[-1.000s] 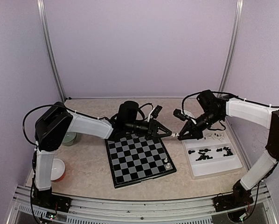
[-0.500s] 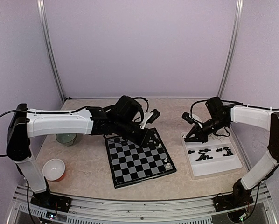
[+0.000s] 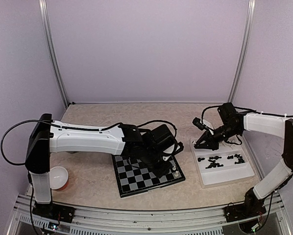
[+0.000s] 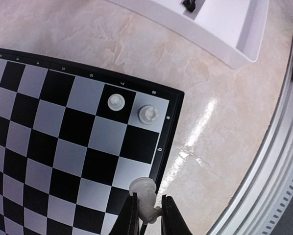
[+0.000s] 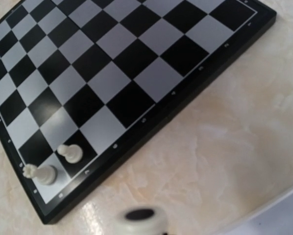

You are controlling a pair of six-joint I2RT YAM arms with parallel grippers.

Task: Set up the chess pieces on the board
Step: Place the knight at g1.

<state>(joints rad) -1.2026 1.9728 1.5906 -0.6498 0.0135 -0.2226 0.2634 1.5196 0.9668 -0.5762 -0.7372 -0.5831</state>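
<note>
The board [image 3: 136, 177] lies mid-table, and my left arm reaches across it. Two cream-white chess pieces [image 4: 116, 102] [image 4: 147, 114] stand on adjoining squares at the board's [image 4: 63, 122] right corner; the right wrist view also shows these two pieces [image 5: 70, 152] [image 5: 41, 172]. My left gripper [image 4: 149, 198] is shut on a white chess piece [image 4: 145, 188], held well above the board, toward its near edge. My right gripper [image 3: 196, 145] hangs at the tray's far-left corner. It is shut on a white piece whose blurred base [image 5: 139, 220] shows at the frame's bottom.
A white tray [image 3: 225, 177] right of the board holds several black pieces [image 3: 215, 161]. Its corner [image 4: 225, 29] shows in the left wrist view. A white bowl [image 3: 58, 177] sits at the near left. The metal frame rail [image 3: 146, 215] runs along the near edge.
My left arm has swung from the board's far edge to its near right corner, carrying the white piece. My right gripper drew back from the board toward the tray, then held still.
</note>
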